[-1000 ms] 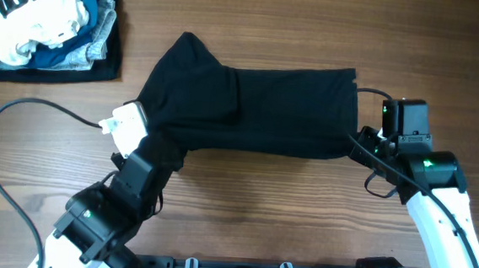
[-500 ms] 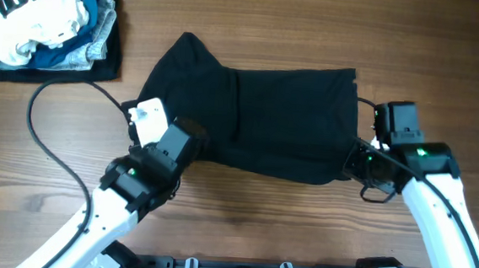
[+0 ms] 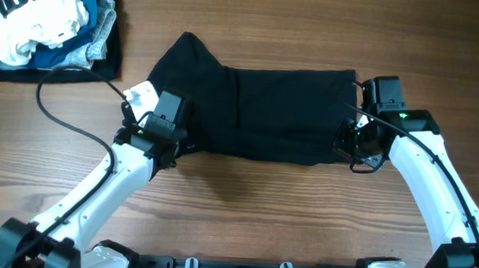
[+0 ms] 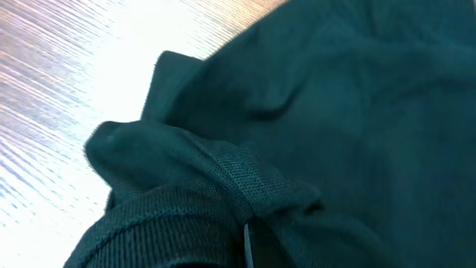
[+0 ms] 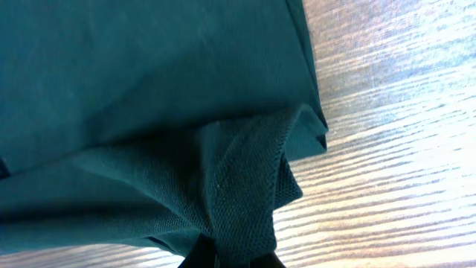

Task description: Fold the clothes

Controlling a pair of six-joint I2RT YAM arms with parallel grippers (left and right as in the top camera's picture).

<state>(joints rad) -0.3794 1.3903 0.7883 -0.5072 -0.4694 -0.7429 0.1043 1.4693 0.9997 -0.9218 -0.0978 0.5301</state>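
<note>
Lying across the middle of the wooden tabletop (image 3: 301, 223), the black garment (image 3: 258, 110) is held at both near corners, the left hand (image 3: 174, 142) clamped tight on a bunched fold of its near-left edge and the right hand (image 3: 346, 146) closed likewise on its near-right corner, well apart from the stack of garments (image 3: 48, 23) at the far left.

I'm looking at a brown wooden table (image 3: 301, 214), its grain running left to right. Spread mid-table, slightly toward the far side, lies the black garment (image 3: 258, 110), plain and matte. In the far left corner sits a small stack of clothes (image 3: 53, 24), white, striped, blue and grey. A black cable (image 3: 39, 96) loops over the wood just near of it.
</note>
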